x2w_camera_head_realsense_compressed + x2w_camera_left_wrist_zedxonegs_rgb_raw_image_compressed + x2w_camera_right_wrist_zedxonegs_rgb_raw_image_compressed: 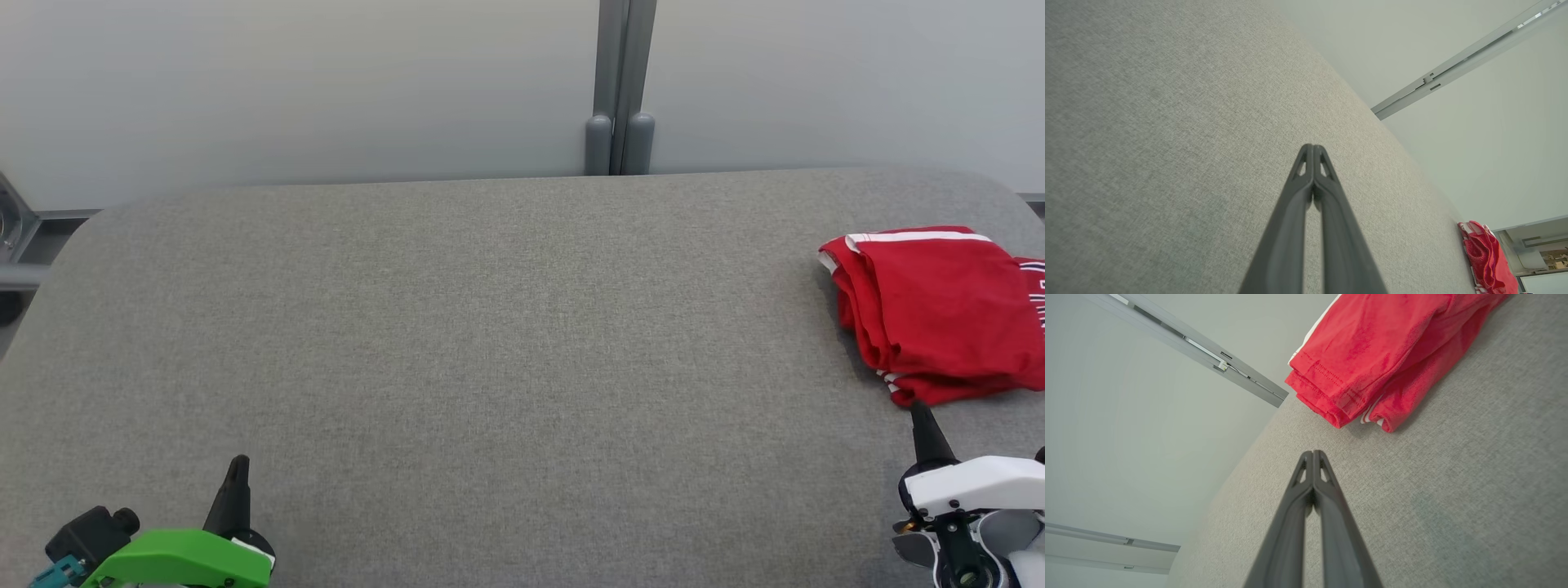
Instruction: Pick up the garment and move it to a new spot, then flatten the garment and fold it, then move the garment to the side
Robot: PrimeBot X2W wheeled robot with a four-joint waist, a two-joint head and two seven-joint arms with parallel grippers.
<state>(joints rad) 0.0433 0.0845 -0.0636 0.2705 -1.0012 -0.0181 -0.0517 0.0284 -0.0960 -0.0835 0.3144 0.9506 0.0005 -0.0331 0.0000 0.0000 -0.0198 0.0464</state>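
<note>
The garment (939, 314) is red with white stripes, folded into a compact bundle at the far right of the grey table (490, 343). It also appears in the right wrist view as the garment (1384, 355) and small in the left wrist view as the garment (1486, 257). My right gripper (918, 408) is shut and empty, its tip just short of the garment's near edge; its tips meet in the right wrist view, right gripper (1312, 452). My left gripper (238, 461) is shut and empty at the lower left, far from the garment, left gripper (1312, 146).
A pale wall with a grey vertical post (620, 90) stands behind the table. The table's rounded corners show at the back left and back right. A metal frame piece (16, 237) sits off the table's left edge.
</note>
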